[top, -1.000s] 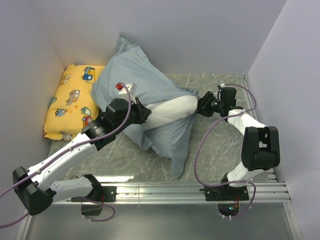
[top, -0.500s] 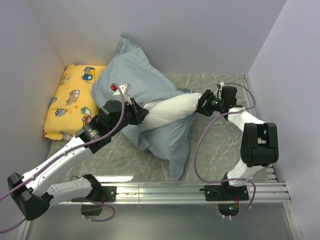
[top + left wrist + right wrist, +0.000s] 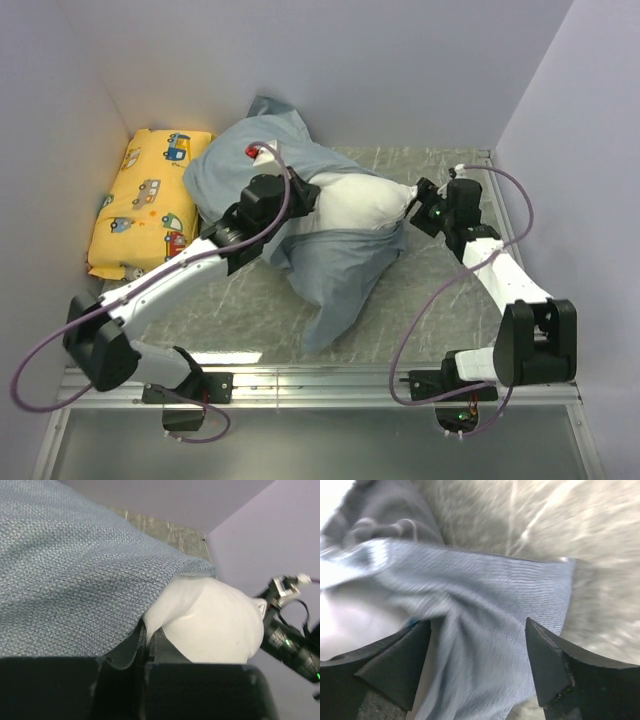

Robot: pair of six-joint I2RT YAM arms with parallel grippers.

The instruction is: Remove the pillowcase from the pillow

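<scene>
Soft blue-grey fabric pillowcase [image 3: 340, 265] lies half peeled off the plump white pillow [image 3: 360, 205], mid-way across the marbled table [image 3: 450, 300].
The left gripper [image 3: 303, 196] is clamped on the white pillow beside the case's opening edge, apparently to hold it; the right gripper [image 3: 477, 630], fingers spread, sits at the bared pillow end, likely bracing it.

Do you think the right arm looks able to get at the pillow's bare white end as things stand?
Probably yes: the right claw hangs open beside the pillow, with nothing between them from above, though the pillowcase lies under it.
</scene>
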